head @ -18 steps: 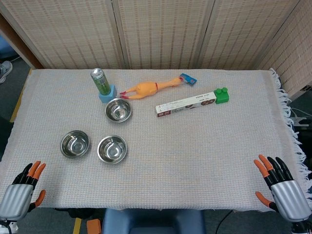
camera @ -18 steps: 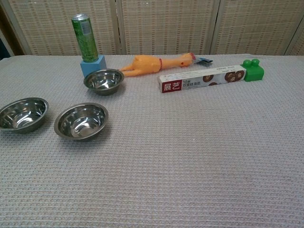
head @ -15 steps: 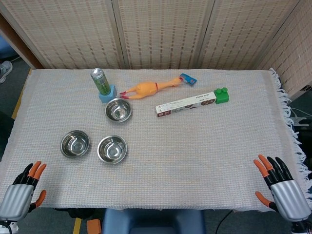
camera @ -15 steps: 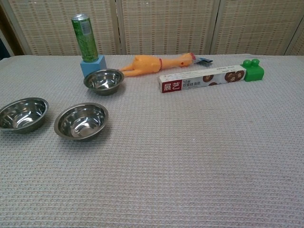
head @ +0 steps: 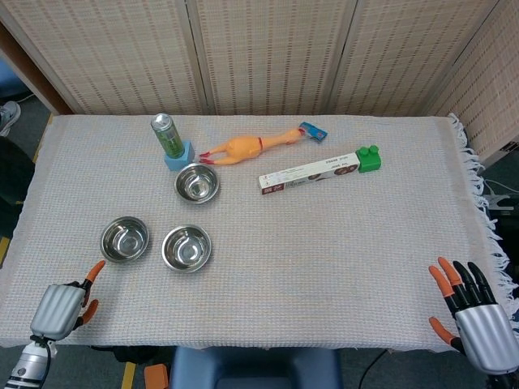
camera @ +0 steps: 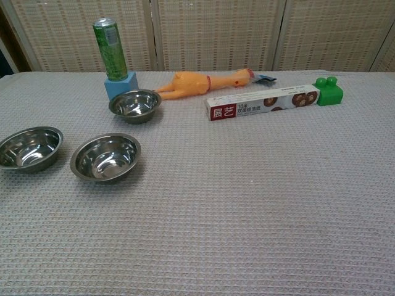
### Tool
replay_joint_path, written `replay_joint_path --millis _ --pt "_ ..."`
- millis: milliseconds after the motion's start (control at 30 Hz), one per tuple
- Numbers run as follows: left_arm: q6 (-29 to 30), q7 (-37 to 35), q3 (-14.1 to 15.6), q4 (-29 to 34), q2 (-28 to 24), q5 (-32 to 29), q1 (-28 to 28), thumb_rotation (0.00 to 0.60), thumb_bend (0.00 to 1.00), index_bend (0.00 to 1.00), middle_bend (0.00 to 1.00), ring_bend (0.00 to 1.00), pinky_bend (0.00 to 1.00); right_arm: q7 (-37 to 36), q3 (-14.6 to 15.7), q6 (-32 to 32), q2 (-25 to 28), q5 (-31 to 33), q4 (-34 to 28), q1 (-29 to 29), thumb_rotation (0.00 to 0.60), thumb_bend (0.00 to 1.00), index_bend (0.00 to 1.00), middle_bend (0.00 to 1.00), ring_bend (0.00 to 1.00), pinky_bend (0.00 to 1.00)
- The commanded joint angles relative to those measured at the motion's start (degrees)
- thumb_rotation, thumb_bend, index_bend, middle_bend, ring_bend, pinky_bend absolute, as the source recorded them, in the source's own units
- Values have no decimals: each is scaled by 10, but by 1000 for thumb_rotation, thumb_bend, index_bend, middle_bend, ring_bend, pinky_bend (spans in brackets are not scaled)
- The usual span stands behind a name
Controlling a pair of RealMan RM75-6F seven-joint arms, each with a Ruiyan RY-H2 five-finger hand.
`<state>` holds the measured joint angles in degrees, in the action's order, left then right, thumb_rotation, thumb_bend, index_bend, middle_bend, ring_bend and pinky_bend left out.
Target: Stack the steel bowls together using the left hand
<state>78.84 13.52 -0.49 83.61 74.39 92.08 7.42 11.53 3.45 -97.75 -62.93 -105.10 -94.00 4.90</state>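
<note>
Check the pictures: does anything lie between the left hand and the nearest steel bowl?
Nothing visible does. Only bare cloth separates the left hand from the nearest bowl; the second bowl sits beside it.

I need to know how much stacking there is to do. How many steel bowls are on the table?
3, all separate. One bowl sits in front of the blue block, one near the left edge, one just right of it. None looks hidden.

White "展艺" on the long box's [camera: 264, 103] red end panel
</note>
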Motion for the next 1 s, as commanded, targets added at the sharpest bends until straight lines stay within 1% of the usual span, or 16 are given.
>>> replay_joint_path --millis 33,133,167,267,367,500,600,667,867,933,1000 --pt "-6 33 -30 -57 55 -12 32 600 410 129 926 940 985 21 -4 5 -10 8 -2 3 600 115 0 0 0 0" --pt "-13 50 -41 -92 87 -22 46 600 410 141 968 984 1000 39 -6 26 -15 19 -6 -2 600 115 0 0 0 0" --pt "-18 52 -45 -106 98 -29 52 600 410 159 978 991 1000 45 -8 35 -16 25 -7 -5 600 115 0 0 0 0" --pt "-29 48 -52 -151 126 -39 66 600 406 262 1000 1000 1000 59 -11 52 -19 41 -13 -9 600 115 0 0 0 0" --pt "-35 41 -59 -209 155 -46 79 600 406 291 1000 1000 1000 71 -16 64 -20 57 -19 -12 600 115 0 0 0 0" --pt "-37 23 -61 -277 186 -47 94 600 406 339 1000 1000 1000 76 -19 73 -22 67 -23 -16 600 115 0 0 0 0" --pt "-28 7 -59 -324 210 -40 103 600 406 378 1000 1000 1000 80 -19 81 -23 71 -24 -19 600 115 0 0 0 0" --pt "-33 -4 -56 -350 225 -41 109 600 406 392 1000 1000 1000 82 -20 85 -23 74 -25 -21 600 114 0 0 0 0" --pt "-46 -25 -49 -403 256 -45 122 600 407 394 1000 1000 1000 83 -22 83 -23 80 -27 -21 600 115 0 0 0 0" --pt "-43 -33 -48 -416 263 -44 125 600 408 406 1000 1000 1000 82 -22 83 -23 82 -27 -21 600 115 0 0 0 0" --pt "-35 -42 -48 -425 269 -43 126 600 408 451 1000 1000 1000 82 -22 84 -23 83 -27 -22 600 115 0 0 0 0"
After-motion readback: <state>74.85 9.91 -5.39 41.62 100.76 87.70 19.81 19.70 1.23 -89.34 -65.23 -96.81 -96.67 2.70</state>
